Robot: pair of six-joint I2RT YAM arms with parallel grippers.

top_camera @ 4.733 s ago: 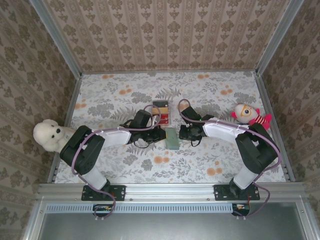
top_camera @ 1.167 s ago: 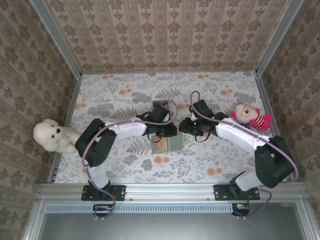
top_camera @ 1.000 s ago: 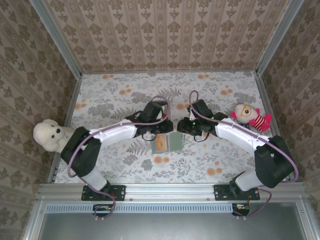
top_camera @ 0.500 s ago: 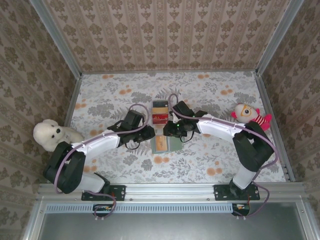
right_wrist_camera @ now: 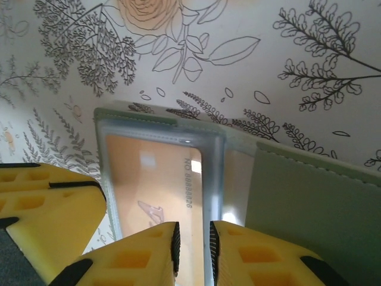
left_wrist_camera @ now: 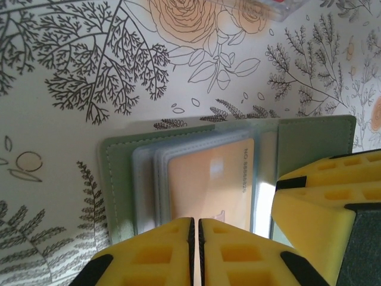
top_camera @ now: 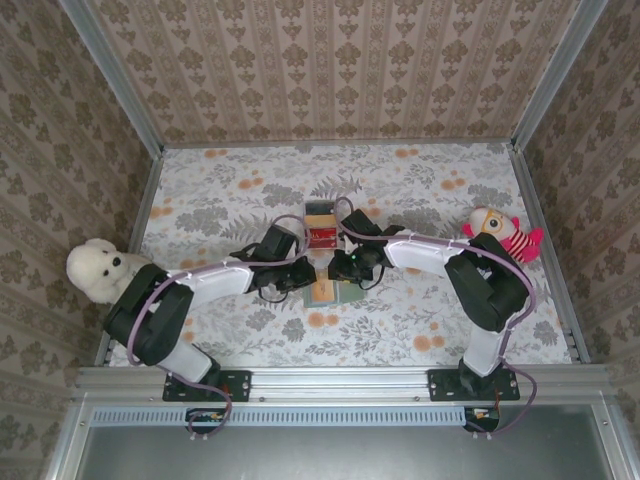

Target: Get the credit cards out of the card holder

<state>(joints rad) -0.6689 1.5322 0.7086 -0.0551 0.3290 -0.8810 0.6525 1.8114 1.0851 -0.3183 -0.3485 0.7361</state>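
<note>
The card holder (top_camera: 349,294) lies open on the flowered table, a grey-green bifold (left_wrist_camera: 312,140) with clear sleeves. An orange credit card (left_wrist_camera: 208,179) sits in the top sleeve of its left panel (right_wrist_camera: 149,173). My left gripper (top_camera: 303,278) hovers low over the card's near edge, its yellow fingertips together (left_wrist_camera: 196,224); I cannot tell if they pinch anything. My right gripper (top_camera: 343,272) comes in from the right and its part-open jaws (right_wrist_camera: 192,231) straddle the raised edge of the clear sleeve. The holder's plain right panel (right_wrist_camera: 297,196) lies flat beside them.
A clear plastic box (top_camera: 322,225) with red and yellow contents stands just behind the holder. A white teddy bear (top_camera: 100,272) sits at the left edge and a small red-and-white doll (top_camera: 498,230) at the right. Patterned walls enclose the table.
Both grippers have moved to the left, over the open holder. The left one swung away from the box, then came back over the card. Only the right jaws have narrowed.
</note>
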